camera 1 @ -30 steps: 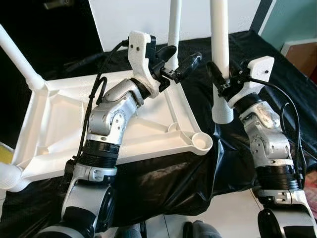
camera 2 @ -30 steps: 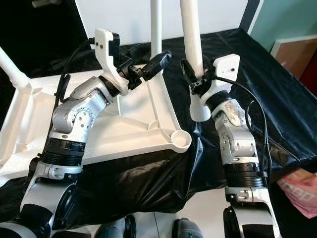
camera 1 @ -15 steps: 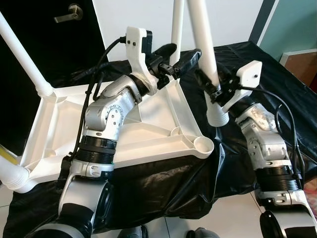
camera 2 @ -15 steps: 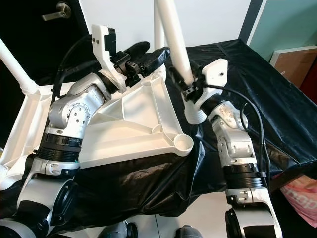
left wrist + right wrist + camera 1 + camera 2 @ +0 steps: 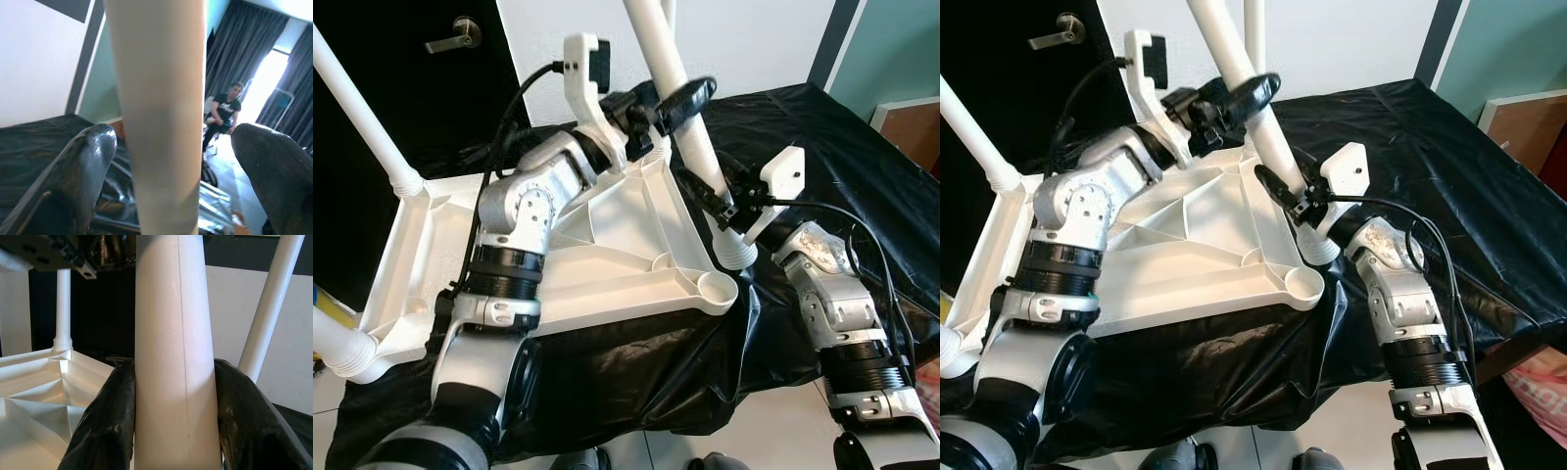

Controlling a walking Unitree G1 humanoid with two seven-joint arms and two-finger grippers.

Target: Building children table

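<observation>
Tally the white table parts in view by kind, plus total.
Table top: 1
Legs: 4, namely far-left leg, near-left leg and far-right leg fitted at corners, and loose leg held in the right gripper
Total: 5

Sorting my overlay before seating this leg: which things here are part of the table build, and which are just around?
Part of the job:
loose table leg, clamped by right gripper, left gripper open around it
upturned tabletop
empty corner socket

Just around:
black sheet
door
</observation>
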